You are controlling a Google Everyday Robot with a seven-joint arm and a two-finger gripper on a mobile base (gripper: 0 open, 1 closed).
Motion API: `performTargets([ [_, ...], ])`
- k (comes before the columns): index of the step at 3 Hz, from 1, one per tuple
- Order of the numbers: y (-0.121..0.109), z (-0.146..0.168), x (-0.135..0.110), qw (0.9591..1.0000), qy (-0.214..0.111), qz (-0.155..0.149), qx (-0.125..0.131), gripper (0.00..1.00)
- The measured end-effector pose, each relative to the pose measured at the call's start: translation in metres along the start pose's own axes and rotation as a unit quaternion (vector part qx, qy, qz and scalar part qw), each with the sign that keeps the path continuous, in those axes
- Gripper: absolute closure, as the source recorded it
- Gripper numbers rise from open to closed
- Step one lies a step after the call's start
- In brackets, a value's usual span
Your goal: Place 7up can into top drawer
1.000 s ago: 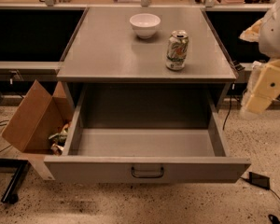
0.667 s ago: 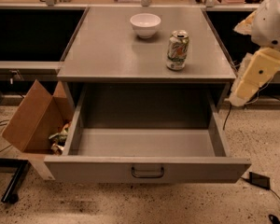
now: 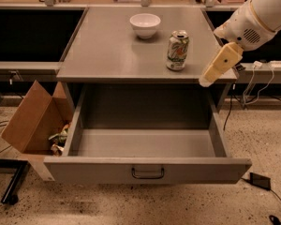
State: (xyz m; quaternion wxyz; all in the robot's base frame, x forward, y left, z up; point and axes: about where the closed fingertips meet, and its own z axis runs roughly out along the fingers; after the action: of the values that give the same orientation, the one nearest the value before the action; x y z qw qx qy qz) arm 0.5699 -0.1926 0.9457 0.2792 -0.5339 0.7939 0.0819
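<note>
- End effector [image 3: 211,73] hangs at the counter's right edge, just right of the can and apart from it. We cannot tell how far open it is, and it holds nothing we can see.
- Box [image 3: 28,121] leans beside the drawer's left wall.
- Bowl [image 3: 145,25] sits far back on the counter [image 3: 103,55], left of the can; a wide sideways sweep could knock it.
- Can [image 3: 178,50] stands upright near the front edge, not yet grasped. We judge an off-centre approach could tip it and roll it off.
- Drawer [image 3: 147,172] is pulled open below, bare inside. Releasing too high could topple the can.
</note>
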Motion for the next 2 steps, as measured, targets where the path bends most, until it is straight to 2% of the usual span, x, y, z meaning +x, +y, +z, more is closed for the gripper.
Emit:
performTargets([
  [2, -0.018, 0.013, -0.003, 0.9997, -0.014, 0.018, 0.007, 0.0],
])
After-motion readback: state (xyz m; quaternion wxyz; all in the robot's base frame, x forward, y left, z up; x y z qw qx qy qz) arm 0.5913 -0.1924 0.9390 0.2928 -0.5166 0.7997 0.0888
